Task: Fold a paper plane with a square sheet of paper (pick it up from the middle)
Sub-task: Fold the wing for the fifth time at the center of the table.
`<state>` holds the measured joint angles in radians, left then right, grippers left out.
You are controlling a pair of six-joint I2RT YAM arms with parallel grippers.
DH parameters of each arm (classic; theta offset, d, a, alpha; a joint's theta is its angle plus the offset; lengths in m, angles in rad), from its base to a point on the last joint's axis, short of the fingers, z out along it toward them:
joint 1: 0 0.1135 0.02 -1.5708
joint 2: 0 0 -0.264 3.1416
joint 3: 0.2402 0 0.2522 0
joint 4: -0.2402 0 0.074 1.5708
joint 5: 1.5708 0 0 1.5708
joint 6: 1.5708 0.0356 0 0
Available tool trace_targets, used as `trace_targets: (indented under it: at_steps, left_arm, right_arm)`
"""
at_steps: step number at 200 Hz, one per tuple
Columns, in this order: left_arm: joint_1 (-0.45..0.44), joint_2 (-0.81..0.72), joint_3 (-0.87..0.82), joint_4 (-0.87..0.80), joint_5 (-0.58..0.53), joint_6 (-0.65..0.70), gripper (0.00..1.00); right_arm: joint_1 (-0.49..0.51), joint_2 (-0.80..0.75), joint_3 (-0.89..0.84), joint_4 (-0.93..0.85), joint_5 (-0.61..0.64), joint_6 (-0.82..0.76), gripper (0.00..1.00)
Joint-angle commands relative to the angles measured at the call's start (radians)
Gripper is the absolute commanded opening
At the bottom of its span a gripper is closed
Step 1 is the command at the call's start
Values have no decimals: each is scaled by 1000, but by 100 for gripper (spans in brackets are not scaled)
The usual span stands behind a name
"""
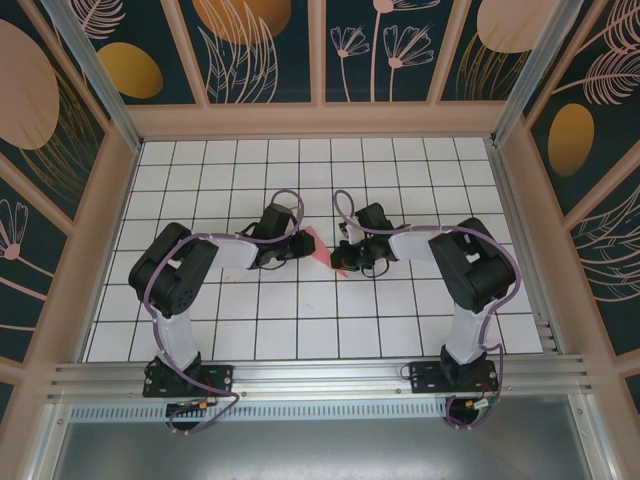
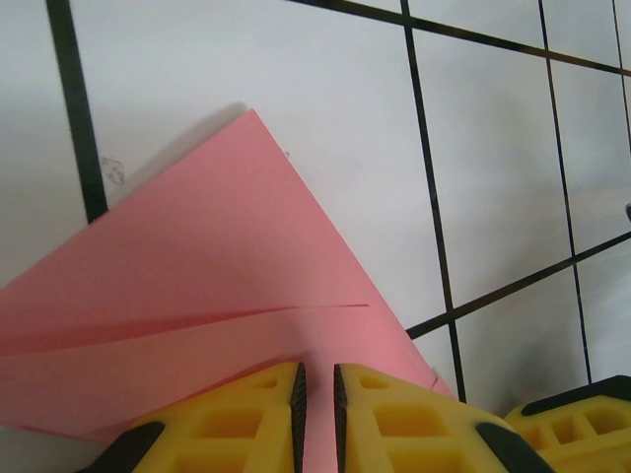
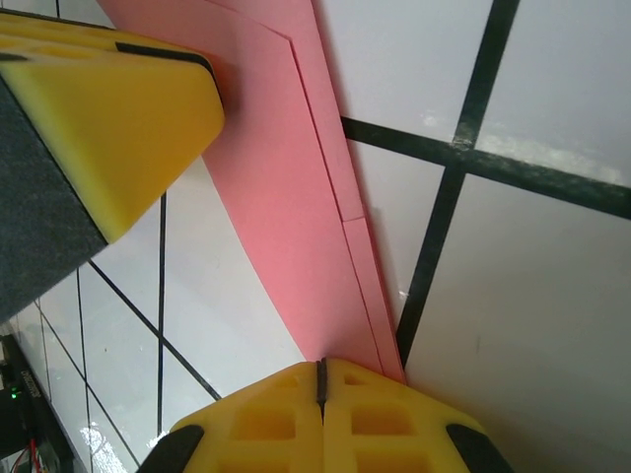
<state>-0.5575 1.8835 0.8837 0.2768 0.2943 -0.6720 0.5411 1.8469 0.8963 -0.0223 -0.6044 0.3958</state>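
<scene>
The pink sheet of paper [image 1: 313, 242], folded into a pointed shape with layered flaps, lies between both grippers on the middle of the tiled table. My left gripper [image 1: 293, 247] is part open over one side; in the left wrist view its jaws [image 2: 315, 382] stand a slim gap apart with pink paper [image 2: 197, 256] running into the gap. My right gripper [image 1: 341, 262] is shut on the narrow end of the paper [image 3: 286, 197], its jaws [image 3: 320, 371] pressed together. One yellow finger of the left gripper [image 3: 118, 118] sits against the paper in the right wrist view.
White tiles with black grid lines [image 1: 300, 320] cover the table. Dark patterned walls in pale wooden frames [image 1: 310, 120] enclose it at the back and both sides. A metal rail [image 1: 320, 375] carries the arm bases along the near edge.
</scene>
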Motion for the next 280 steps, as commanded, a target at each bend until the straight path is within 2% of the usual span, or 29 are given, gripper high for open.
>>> trace_targets:
  at_steps: [1,45,133,159,177,206,224,250,280]
  left_arm:
    - [56,4,-22,-33,-73,52,20]
    - [124,11,-28,-24,-50,54,21]
    - [189,4,-8,-63,-63,86,21]
    - [190,-49,0,-55,1,57,23]
    - [180,-117,-38,16,72,-11,23]
    - [170,-251,-113,22,-35,-64,24]
    - [161,-296,-156,64,-18,-94,24]
    - [108,-285,-183,147,51,-145,23]
    - [24,-195,-178,269,110,-227,17]
  right_arm:
    - [-26,45,-64,-139,56,-37,2]
    - [-35,46,-77,-138,55,-36,2]
    - [-33,39,-83,-117,46,-15,2]
    - [-32,38,-83,-111,41,-11,2]
    - [-32,35,-84,-108,40,-8,2]
    - [-32,35,-85,-109,43,-8,2]
    - [-32,36,-84,-109,45,-8,2]
    - [-31,40,-81,-110,43,-6,0]
    - [-32,43,-84,-105,46,-1,0]
